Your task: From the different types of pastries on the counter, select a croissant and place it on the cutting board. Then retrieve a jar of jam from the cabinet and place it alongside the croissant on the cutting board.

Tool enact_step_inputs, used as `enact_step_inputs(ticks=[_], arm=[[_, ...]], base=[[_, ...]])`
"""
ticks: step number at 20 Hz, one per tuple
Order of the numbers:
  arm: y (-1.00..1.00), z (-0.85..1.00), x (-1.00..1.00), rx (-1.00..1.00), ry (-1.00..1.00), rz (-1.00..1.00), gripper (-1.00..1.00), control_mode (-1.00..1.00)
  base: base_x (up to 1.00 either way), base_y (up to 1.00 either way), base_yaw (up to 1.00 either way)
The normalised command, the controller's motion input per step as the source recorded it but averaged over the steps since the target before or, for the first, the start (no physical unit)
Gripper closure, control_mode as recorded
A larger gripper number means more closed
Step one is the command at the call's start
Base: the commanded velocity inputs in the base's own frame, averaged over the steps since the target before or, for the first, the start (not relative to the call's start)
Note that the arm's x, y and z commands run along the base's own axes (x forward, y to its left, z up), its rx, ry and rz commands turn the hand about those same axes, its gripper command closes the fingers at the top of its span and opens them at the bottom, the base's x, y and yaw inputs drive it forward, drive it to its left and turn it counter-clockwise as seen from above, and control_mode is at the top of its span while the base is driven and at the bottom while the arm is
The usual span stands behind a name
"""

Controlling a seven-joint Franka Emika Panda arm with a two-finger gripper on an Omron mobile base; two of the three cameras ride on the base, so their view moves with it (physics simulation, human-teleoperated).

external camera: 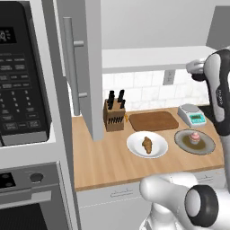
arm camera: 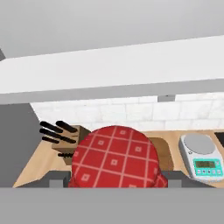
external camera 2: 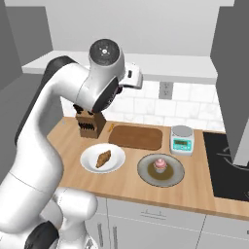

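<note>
Your bench carries the cutting board at the far side, bare; the croissant sits on the white plate nearer you, not yet on the board. In the hand view the jar of jam fills the pincer, apparently gripped. Likely glass: rigid, weighty, slippery, breakable. Hold its body, not the cloth-patterned lid.

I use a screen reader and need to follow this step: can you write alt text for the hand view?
A jar of jam with a red checked cloth top sits close up between the jaws, which stand on either side of it. Beyond it lie the counter, a knife block, part of the cutting board and a kitchen scale, under a pale shelf edge.
</note>
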Motion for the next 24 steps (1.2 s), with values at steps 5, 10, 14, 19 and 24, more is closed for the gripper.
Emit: enact_step_inputs(ticks=[5, 10, 14, 19, 24], arm=[[0.15, -0.18, -1.00, 0.00, 0.02, 0.23, 1.00, -1.00], [0.19, -0.44, -0.87, 0.00, 0.11, 0.27, 1.00, -1.00], [0.32, -0.96, -0.09, -0.03, 0.07, 0.30, 1.00, -1.00], [0.39, -0.89, 0.17, -0.05, 0.00, 0.28, 1.00, -1.00], [0.02, -0.36, 0.35, 0.00, -0.04, 0.24, 1.00, -1.00]], base=[[0.00, 0.00, 0.00], [0.00, 0.00, 0.00], [0.00, 0.00, 0.00], [0.00, 0.00, 0.00], [0.00, 0.00, 0.00]])
